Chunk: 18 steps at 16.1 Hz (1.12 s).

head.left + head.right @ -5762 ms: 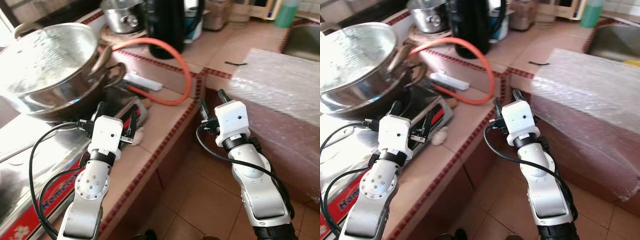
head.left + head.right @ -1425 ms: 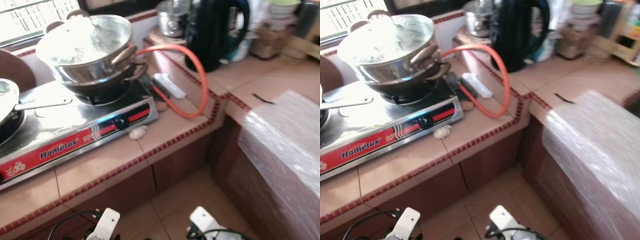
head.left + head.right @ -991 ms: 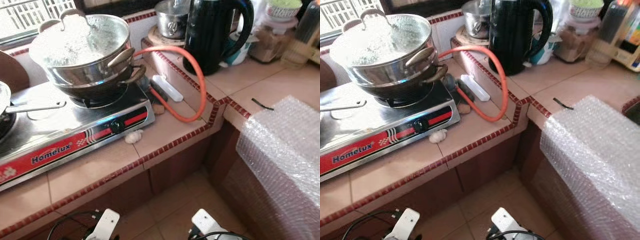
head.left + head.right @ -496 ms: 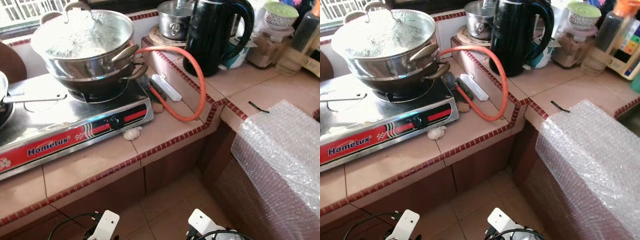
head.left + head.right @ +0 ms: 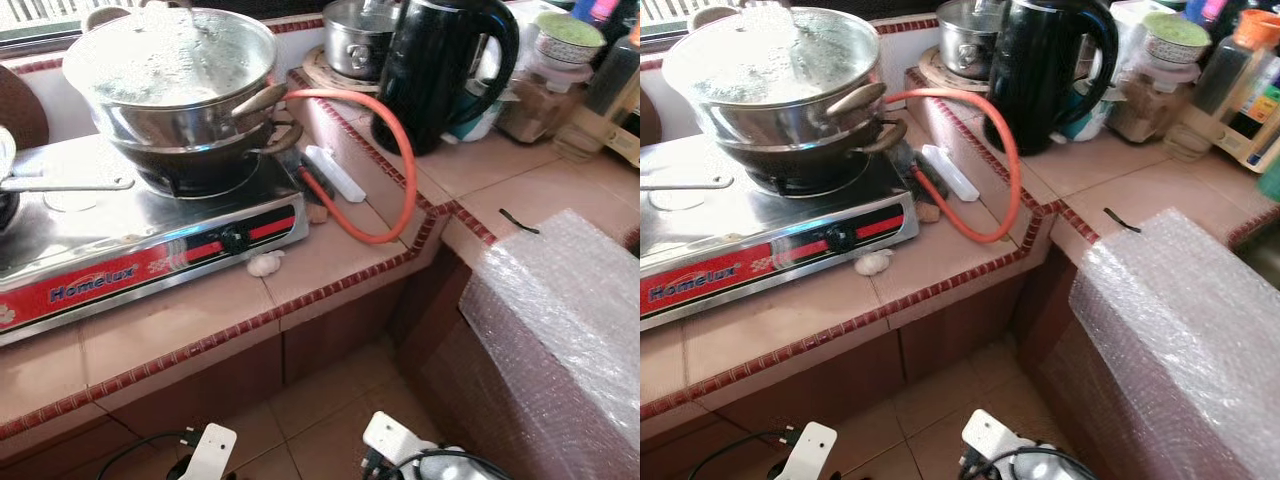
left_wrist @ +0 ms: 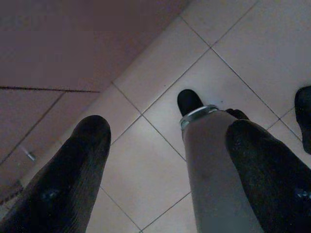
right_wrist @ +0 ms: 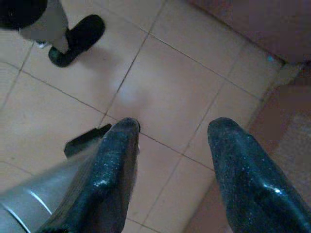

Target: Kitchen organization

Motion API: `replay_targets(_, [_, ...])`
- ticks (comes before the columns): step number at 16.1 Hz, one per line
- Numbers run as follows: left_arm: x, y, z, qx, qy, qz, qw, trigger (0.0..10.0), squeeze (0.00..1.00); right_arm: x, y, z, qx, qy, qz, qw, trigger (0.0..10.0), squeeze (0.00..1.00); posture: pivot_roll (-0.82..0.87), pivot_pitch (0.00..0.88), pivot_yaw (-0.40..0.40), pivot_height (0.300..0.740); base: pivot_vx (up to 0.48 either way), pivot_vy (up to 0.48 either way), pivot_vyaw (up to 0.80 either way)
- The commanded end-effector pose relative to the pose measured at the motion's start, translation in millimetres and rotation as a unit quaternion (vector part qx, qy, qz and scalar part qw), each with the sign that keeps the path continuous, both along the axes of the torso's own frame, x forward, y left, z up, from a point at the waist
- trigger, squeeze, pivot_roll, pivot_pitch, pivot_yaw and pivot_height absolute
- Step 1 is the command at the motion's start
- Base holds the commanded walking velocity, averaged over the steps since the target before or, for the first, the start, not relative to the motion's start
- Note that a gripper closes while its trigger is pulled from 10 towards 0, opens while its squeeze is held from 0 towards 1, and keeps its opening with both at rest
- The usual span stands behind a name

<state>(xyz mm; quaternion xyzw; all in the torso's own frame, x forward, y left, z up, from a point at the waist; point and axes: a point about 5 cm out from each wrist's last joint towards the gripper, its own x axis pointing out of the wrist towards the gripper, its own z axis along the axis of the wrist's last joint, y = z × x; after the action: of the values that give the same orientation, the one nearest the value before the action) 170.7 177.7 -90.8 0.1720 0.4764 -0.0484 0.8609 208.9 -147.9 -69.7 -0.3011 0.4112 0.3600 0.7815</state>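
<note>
Steel pot point(image 5: 170, 70) unmoved; both hands stay lowered.

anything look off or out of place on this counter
Two loose items stand out. A garlic bulb lies on the tiled counter against the gas stove's front edge, and a small black clip-like piece lies alone near the bubble-wrapped block. The orange hose loops loosely across the tiles.
</note>
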Motion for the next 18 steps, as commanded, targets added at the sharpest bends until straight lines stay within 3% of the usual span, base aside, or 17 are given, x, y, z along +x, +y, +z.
replay_targets(1, [-5.9, 2.3, -2.5, 0.006, 0.01, 0.005, 1.0, 10.0, 0.0, -4.9, -10.5, -2.1, -0.005, 0.009, -0.007, 1.0, 10.0, 0.0, 0.01, 0.147, -0.072, 0.74, 0.0, 0.0, 0.0])
replay_targets(4, [-4.0, 2.8, -1.7, 0.015, 0.013, -0.022, 1.0, 10.0, 0.0, -2.1, 2.1, -1.9, 0.003, 0.008, -0.018, 1.0, 10.0, 0.0, 0.0, 0.148, -0.054, 0.74, 0.0, 0.0, 0.0])
replay_targets(7, [-2.9, 3.0, -1.2, 0.021, 0.013, -0.038, 0.999, 10.0, 0.0, -5.3, -2.0, -4.0, 0.002, 0.013, -0.038, 0.999, 10.0, 0.0, -0.01, 0.15, -0.032, 0.74, 0.0, 0.0, 0.0])
replay_targets(13, [-0.7, -1.0, -0.9, 0.015, 0.022, -0.062, 0.998, 10.0, 0.0, -6.8, 0.3, -6.8, 0.03, 0.013, -0.15, 0.988, 10.0, 0.0, -0.05, 0.161, 0.019, 0.74, 0.0, 0.0, 0.0])
replay_targets(14, [0.9, -4.9, -0.6, 0.006, 0.021, -0.058, 0.998, 10.0, 0.0, -1.8, 0.9, -4.5, 0.045, -0.001, -0.199, 0.979, 10.0, 0.0, -0.06, 0.17, 0.03, 0.74, 0.0, 0.0, 0.0])
replay_targets(16, [8.4, -15.9, 2.0, 0.0, 0.009, -0.064, 0.998, 10.0, 0.0, 11.2, -12.5, 2.8, 0.083, -0.039, -0.347, 0.933, 10.0, 0.0, -0.09, 0.187, 0.048, 0.74, 0.0, 0.0, 0.0])
replay_targets(18, [13.4, -25.3, 3.7, -0.001, 0.005, -0.068, 0.998, 10.0, 0.0, 10.1, -25.5, 2.8, 0.097, -0.038, -0.41, 0.906, 10.0, 0.0, -0.12, 0.204, 0.071, 0.74, 0.0, 0.0, 0.0])
